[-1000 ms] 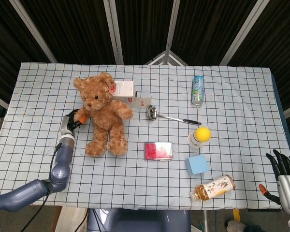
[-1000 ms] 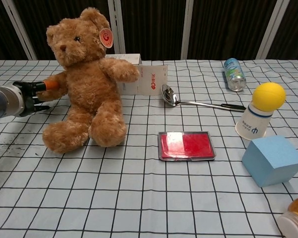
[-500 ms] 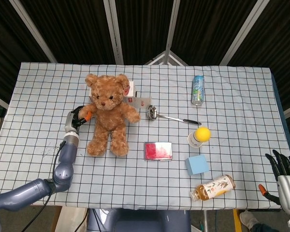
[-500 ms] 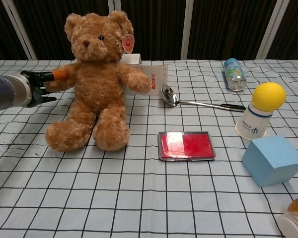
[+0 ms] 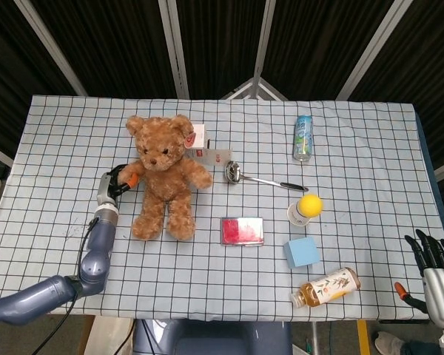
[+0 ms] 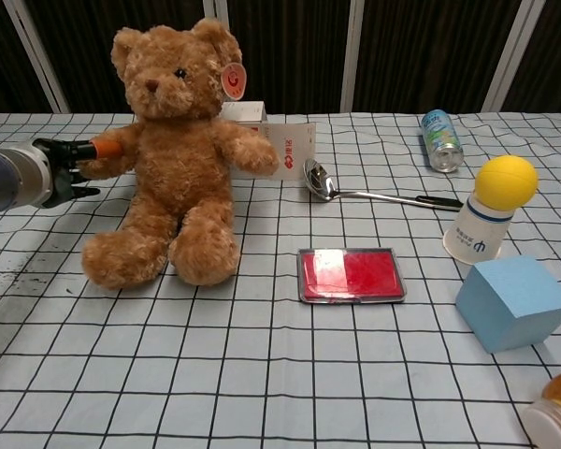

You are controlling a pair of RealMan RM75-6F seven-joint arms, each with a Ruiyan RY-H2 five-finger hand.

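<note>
The left hand [image 6: 70, 168] grips one arm of the brown plush teddy bear [image 6: 173, 159], which sits upright on the checked tabletop [image 6: 262, 374]; the right hand [image 5: 436, 270] hangs empty, fingers spread.

A table [image 5: 370, 148] covered with a white cloth ruled in a dark grid was seen filling the frame. On it, left of centre, a teddy bear [image 5: 163, 174] was seated before a white box [image 5: 214, 154]. A ladle [image 5: 260, 178] and red tin [image 5: 242, 230] were placed centrally; a can [image 5: 303, 137], ball-topped cup [image 5: 305, 208], blue block [image 5: 302, 252] and bottle [image 5: 326, 287] were set down the right side.
</note>
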